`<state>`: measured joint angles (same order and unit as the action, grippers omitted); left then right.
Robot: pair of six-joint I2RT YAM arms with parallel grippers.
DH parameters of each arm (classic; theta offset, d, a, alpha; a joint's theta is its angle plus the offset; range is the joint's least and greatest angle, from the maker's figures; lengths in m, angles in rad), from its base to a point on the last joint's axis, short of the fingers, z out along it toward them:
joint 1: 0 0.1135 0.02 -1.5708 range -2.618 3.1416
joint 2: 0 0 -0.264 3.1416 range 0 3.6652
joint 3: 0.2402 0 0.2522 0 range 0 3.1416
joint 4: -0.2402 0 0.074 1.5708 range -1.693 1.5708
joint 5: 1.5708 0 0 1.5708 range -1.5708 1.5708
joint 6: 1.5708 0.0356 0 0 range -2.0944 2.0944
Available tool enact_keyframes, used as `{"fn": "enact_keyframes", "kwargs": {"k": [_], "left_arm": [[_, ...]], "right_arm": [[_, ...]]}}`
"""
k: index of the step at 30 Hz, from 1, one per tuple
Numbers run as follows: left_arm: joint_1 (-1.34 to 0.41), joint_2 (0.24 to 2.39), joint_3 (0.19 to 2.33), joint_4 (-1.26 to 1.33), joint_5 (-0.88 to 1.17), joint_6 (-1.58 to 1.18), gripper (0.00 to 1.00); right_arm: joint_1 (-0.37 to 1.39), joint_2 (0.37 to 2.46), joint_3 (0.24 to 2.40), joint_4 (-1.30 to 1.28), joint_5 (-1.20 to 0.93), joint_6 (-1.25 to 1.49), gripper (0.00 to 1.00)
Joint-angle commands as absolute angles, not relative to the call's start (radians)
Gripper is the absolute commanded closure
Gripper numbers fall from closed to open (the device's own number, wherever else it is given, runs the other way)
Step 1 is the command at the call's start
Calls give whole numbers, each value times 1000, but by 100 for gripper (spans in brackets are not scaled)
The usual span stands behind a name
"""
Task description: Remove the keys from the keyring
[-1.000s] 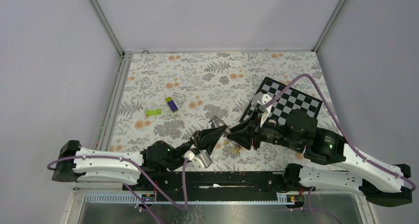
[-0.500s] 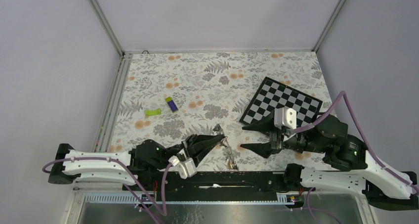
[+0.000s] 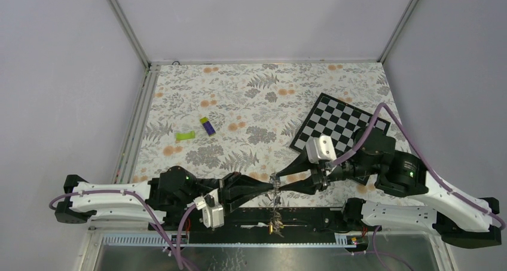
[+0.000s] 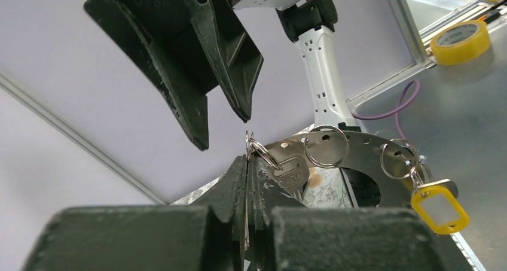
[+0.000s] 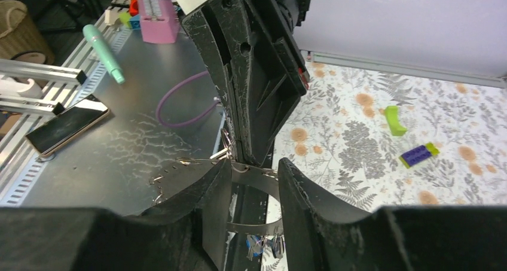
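The keyring (image 4: 359,154), a flat grey ring with holes along its rim, hangs in the air at the table's near edge (image 3: 275,202). Small split rings on it carry keys: a silver key (image 4: 294,176), a yellow-tagged one (image 4: 439,206), and blue-headed ones (image 5: 256,245) that dangle lowest (image 3: 274,225). My left gripper (image 4: 247,159) is shut on a split ring at the keyring's edge. My right gripper (image 5: 256,163) faces it tip to tip (image 3: 280,183). Its jaws stand apart, with the keyring's band showing in the gap beyond them.
A checkerboard (image 3: 347,124) lies at the right. A purple-and-green block (image 3: 208,125) and a green piece (image 3: 185,136) lie at the left on the floral cloth. A metal bench with a phone (image 5: 66,127), a teal pen (image 5: 103,51) and a yellow tape roll (image 4: 460,40) lies past the near edge.
The left gripper has carried the ring toward the near edge. The right gripper, clear of the ring half a second ago, has moved in until both tips are at the ring, its jaws still apart.
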<state>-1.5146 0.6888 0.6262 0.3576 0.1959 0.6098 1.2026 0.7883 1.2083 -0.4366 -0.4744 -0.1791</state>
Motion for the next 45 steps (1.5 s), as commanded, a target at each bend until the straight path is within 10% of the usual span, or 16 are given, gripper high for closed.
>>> {"fn": "enact_keyframes", "kwargs": {"k": [1, 45], "left_arm": [[-1513, 677, 685, 431, 249, 593, 100], [-1513, 728, 678, 569, 175, 579, 100]], "right_arm": [[1207, 799, 1225, -417, -569, -144, 57], [1207, 777, 1137, -341, -522, -123, 70]]}}
